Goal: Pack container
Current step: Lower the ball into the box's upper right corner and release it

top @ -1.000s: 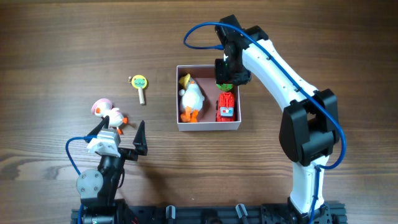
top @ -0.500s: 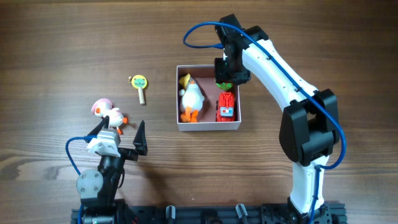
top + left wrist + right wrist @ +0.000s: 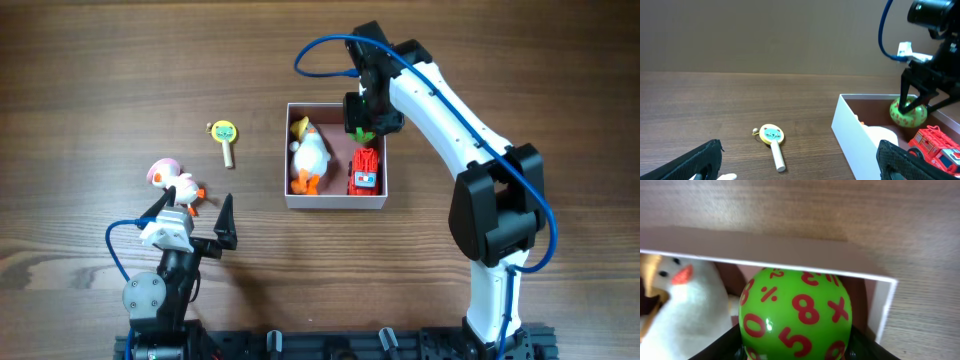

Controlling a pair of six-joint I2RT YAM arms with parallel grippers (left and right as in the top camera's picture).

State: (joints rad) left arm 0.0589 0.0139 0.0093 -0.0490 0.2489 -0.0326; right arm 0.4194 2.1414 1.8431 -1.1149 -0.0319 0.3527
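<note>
The container sits mid-table, mouth up, square with no long axis, its walls parallel to the table's edges and bare wood along all four. Inside, a white duck fills the 9 o'clock side, a red fire truck the 4 o'clock corner, and the right gripper clasps a green ball in the 1 o'clock corner, just beside the far wall. A rattle lies at 9 o'clock, a pink toy at 8 o'clock, just beside the left gripper, whose jaws stand wide and empty

Red "%", "8", "×", "0" and "5" on the green ball.
</note>
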